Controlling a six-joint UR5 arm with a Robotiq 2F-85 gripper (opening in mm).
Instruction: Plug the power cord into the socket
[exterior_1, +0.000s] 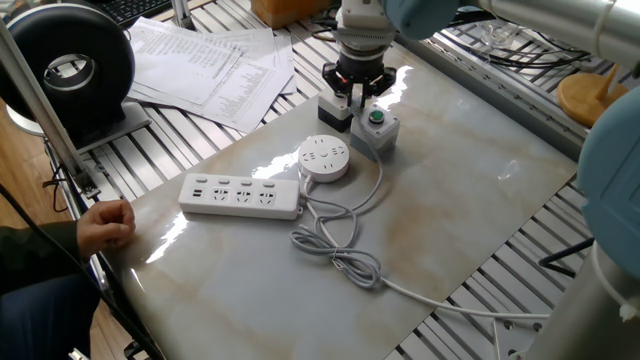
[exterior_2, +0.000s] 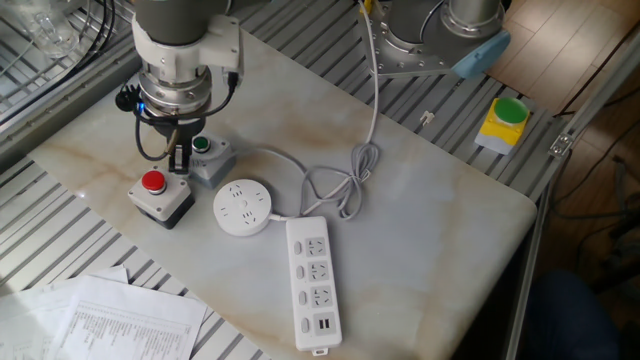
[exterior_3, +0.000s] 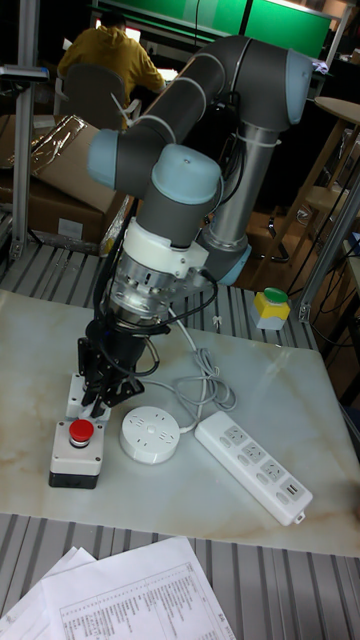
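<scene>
The round white socket (exterior_1: 324, 157) (exterior_2: 245, 208) (exterior_3: 150, 436) lies flat near the table's middle. The white power cord (exterior_1: 338, 248) (exterior_2: 340, 187) (exterior_3: 198, 387) lies in loose loops beside it, and one strand runs up over the green button box (exterior_1: 376, 124) (exterior_2: 206, 157) to my gripper. I cannot make out its plug. My gripper (exterior_1: 357, 90) (exterior_2: 180, 157) (exterior_3: 100, 392) hangs low over the gap between the green button box and the red button box (exterior_1: 335, 112) (exterior_2: 155, 192) (exterior_3: 78, 452). Its fingers are closed and hold the end of the cord between them.
A long white power strip (exterior_1: 240, 196) (exterior_2: 313, 282) (exterior_3: 255, 457) lies beside the socket. Papers (exterior_1: 215, 60) cover the slatted bench past the table edge. A person's hand (exterior_1: 105, 222) rests at the table's edge. A yellow box with a green button (exterior_2: 502, 122) sits off the slab.
</scene>
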